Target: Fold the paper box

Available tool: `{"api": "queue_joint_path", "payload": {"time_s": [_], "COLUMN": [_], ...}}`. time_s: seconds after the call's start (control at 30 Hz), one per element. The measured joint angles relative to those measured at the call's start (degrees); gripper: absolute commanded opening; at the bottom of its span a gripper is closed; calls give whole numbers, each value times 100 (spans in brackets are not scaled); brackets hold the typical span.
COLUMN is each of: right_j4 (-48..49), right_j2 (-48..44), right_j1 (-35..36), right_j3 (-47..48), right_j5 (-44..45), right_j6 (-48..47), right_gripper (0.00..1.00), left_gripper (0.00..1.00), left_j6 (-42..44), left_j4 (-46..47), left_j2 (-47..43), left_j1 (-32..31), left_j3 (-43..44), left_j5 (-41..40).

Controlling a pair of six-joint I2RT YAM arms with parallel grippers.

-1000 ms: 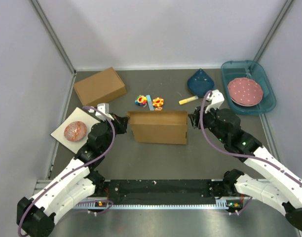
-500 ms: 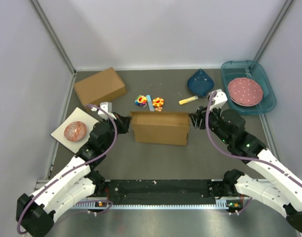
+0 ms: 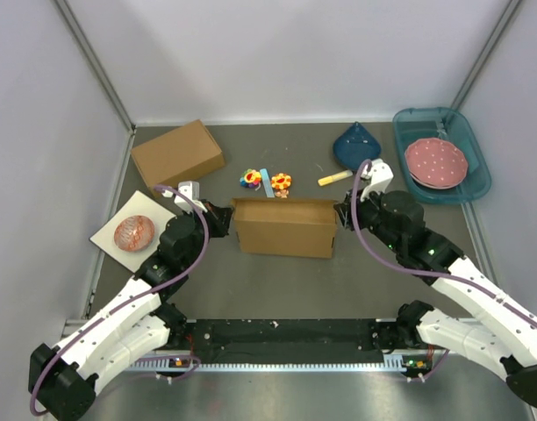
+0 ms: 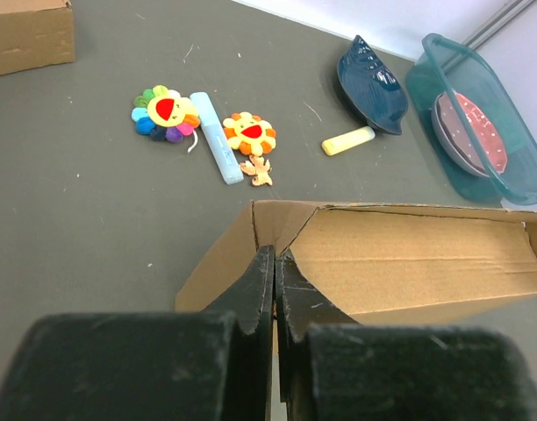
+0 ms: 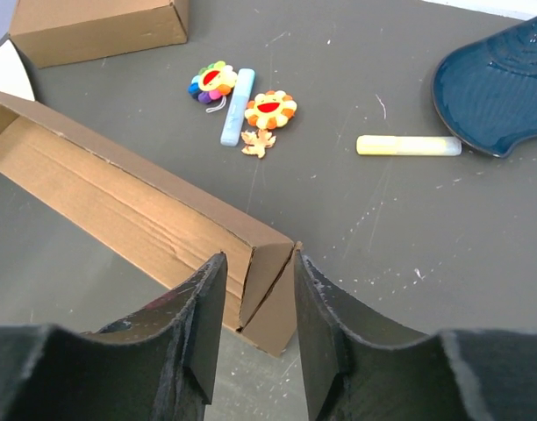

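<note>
Top view: the paper box (image 3: 282, 230) stands at mid-frame as a shallow trough, its long walls raised and its top open. Left wrist view: at lower centre, the left gripper (image 4: 275, 256) is pinched together on the box's end wall. Right wrist view: the right gripper (image 5: 258, 265) stands apart, straddling the other end corner. Securing the ends and closing the top seem left to do.

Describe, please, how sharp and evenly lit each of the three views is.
Top external: even, soft light, faint shadows, the paper box sharp. Left wrist: the left tool blurred close up, the rest crisp. Right wrist: the right tool likewise soft, the rest sharp.
</note>
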Motion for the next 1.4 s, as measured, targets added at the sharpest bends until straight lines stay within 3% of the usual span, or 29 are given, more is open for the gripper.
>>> {"api": "queue_joint_path", "payload": {"time_s": [0.23, 0.47, 1.1, 1.4], "right_j4": [-4, -2, 855, 1045], "right_j2": [175, 345, -188, -205], "right_j1": [0, 0, 0, 0], "right_j3": [0, 0, -981, -1202], "right_j5": [7, 28, 170, 179], "right_j6": [-20, -63, 197, 402], "right_gripper": [24, 0, 0, 0], "left_gripper": [0, 0, 0, 23], "left_j6": [13, 15, 7, 76], "left_j4": [-15, -35, -13, -350], "left_j2": [0, 2, -2, -186], "left_j1": [-11, -31, -79, -98], "left_j3": [9, 24, 24, 24], "left_j5": [-2, 2, 70, 122]}}
